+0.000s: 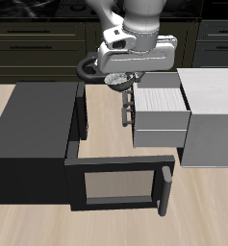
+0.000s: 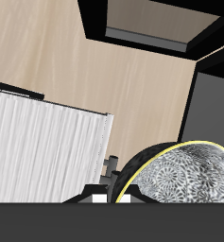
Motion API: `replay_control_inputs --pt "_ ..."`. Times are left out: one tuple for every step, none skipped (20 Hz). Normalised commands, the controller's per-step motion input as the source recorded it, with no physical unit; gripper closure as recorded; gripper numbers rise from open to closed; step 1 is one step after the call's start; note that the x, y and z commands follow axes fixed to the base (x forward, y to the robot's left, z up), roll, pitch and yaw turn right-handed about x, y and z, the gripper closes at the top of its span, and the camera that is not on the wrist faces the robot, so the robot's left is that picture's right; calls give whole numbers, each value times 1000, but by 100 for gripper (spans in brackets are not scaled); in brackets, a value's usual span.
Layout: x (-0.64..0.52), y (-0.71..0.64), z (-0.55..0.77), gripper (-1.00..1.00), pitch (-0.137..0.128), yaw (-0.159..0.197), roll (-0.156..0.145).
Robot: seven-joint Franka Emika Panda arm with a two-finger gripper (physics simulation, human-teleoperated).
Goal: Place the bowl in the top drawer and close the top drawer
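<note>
The bowl [image 2: 184, 175] is black with a yellow rim and a speckled inside. It hangs tilted under my gripper [image 1: 122, 79], which is shut on its rim. In the exterior view the bowl [image 1: 119, 82] is in the air just behind the top drawer's grey bar handle [image 1: 128, 108]. The top drawer [image 1: 162, 104] is pulled out of the light grey cabinet [image 1: 214, 115], and its pale inside shows nothing in it. In the wrist view the drawer [image 2: 47, 142] lies beside the bowl. My fingertips show at the bottom of that view.
A black box [image 1: 34, 130] stands beside the drawer. Its dark glass-fronted door [image 1: 115, 183] lies swung open toward the table's front edge and also shows in the wrist view [image 2: 146, 24]. A dark round object [image 1: 89, 67] sits farther back near the arm.
</note>
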Motion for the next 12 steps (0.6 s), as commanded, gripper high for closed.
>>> replay_control_inputs --pt "0 0 0 100 0 0 0" --pt "-221 472 -184 100 17 67 88" --pt "-85 246 -81 100 -33 100 -5" --pt "-290 487 -161 100 -10 117 82" --pt "-96 164 -90 100 26 46 49" --pt "-258 370 -46 100 -112 132 -41" --pt "-161 339 -205 100 50 122 88" --pt "-221 328 -200 100 64 143 54" --pt "-244 269 -85 100 -50 229 12" --pt "-86 125 -61 100 -7 85 28" --pt "0 0 0 100 0 0 0" --pt "-136 252 -163 100 79 210 76"
